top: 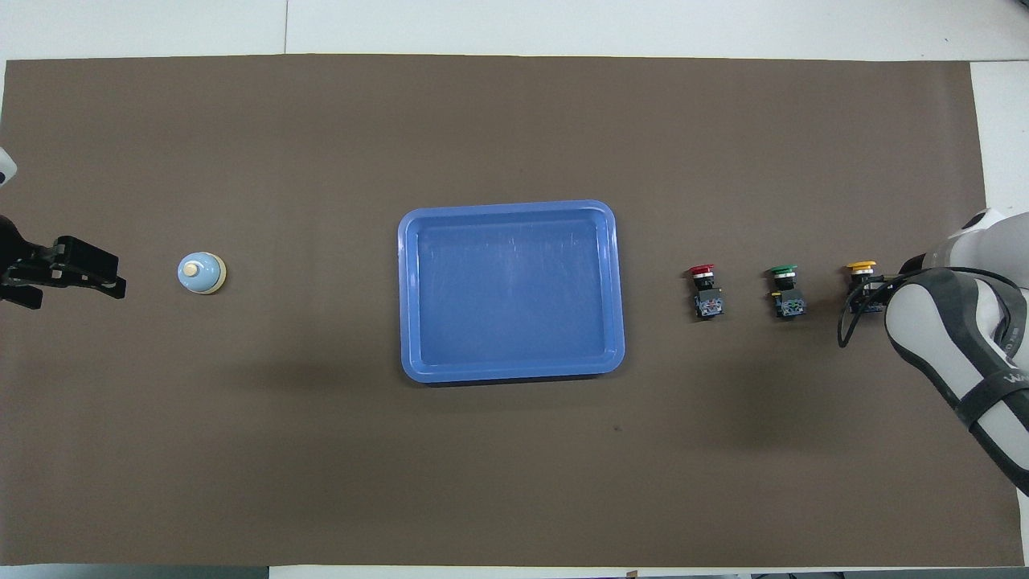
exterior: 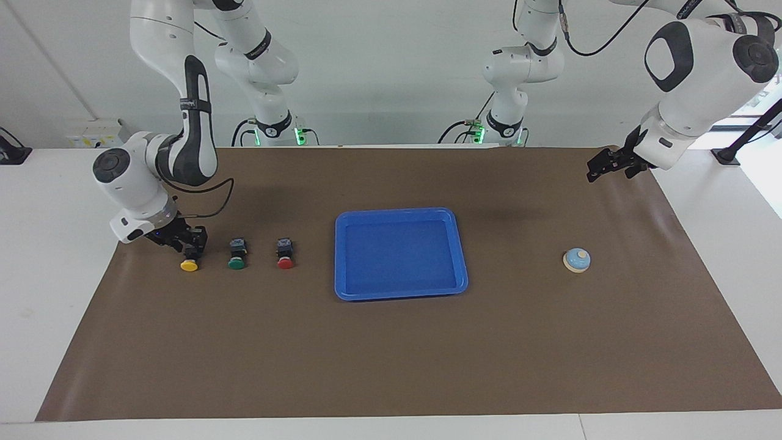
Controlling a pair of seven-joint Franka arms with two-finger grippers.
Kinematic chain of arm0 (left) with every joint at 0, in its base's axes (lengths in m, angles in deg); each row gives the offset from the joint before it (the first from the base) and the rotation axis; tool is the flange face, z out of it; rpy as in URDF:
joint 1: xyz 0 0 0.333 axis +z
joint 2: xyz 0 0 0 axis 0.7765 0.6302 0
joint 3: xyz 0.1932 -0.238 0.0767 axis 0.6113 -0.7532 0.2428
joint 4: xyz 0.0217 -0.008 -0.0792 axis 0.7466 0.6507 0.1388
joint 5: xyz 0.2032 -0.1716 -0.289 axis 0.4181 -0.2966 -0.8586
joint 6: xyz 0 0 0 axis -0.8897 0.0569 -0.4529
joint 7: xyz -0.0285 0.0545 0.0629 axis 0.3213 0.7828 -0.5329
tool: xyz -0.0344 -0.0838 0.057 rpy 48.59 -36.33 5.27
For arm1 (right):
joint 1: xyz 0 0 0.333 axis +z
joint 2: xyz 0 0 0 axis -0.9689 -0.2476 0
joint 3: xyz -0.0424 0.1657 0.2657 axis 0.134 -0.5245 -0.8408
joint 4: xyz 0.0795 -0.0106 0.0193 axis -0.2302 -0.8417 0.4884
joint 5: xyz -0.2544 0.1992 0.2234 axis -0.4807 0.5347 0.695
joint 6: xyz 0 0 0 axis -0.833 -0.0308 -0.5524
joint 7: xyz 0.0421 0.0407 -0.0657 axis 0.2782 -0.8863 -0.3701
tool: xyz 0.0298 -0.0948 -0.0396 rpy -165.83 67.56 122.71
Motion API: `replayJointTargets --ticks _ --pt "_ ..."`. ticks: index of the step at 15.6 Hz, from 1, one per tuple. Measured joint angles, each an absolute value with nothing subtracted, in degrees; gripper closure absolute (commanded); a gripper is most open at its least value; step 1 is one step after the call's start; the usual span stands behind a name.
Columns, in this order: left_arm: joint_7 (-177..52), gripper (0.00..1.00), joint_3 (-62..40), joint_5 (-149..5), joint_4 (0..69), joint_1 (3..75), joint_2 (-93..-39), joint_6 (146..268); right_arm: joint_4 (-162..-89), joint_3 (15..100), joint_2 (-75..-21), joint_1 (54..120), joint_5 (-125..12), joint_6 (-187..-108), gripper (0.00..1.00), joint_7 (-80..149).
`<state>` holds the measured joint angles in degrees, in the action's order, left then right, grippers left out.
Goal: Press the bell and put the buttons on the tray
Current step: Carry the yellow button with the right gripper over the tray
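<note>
The blue tray (exterior: 462, 263) (top: 619, 281) lies mid-table with nothing in it. The yellow button (exterior: 189, 265) (top: 860, 267), green button (exterior: 236, 263) (top: 783, 272) and red button (exterior: 285, 263) (top: 701, 272) stand in a row toward the right arm's end. My right gripper (exterior: 190, 249) (top: 862, 296) is down at the yellow button's black body, which it hides. The light-blue bell (exterior: 576, 260) (top: 200, 273) sits toward the left arm's end. My left gripper (exterior: 594, 173) (top: 116, 281) is raised over the brown mat beside the bell, apart from it.
A brown mat (exterior: 391, 354) (top: 514, 121) covers the table under everything. White table shows around its edges. The right arm's elbow and a black cable (top: 844, 322) hang over the mat's end beside the yellow button.
</note>
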<state>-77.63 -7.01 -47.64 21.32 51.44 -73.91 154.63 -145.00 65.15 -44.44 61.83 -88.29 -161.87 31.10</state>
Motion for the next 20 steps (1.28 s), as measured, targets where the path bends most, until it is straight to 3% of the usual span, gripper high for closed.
replayJointTargets --ticks 4,7,10,16,20 --pt "-77.6 0.0 -7.0 -47.6 21.3 51.4 -73.9 154.6 -144.2 64.9 -44.4 62.4 -88.3 -161.8 1.0 31.1" --pt "-77.6 0.0 -7.0 -47.6 21.3 51.4 -73.9 154.6 -137.6 64.8 -44.3 66.3 -88.3 -154.6 1.0 33.2" --pt "-77.6 0.0 -7.0 -47.6 21.3 51.4 -73.9 154.6 -130.0 64.6 -43.8 74.6 -88.2 -147.2 1.0 42.3" --pt "-77.6 0.0 -7.0 -47.6 21.3 51.4 -73.9 154.6 -129.0 64.2 -44.2 96.7 -88.2 -146.9 1.0 65.5" --pt "-77.6 0.0 -7.0 -47.6 21.3 51.4 -73.9 154.6 -127.3 64.2 -47.6 102.7 -88.1 -147.6 1.0 71.3"
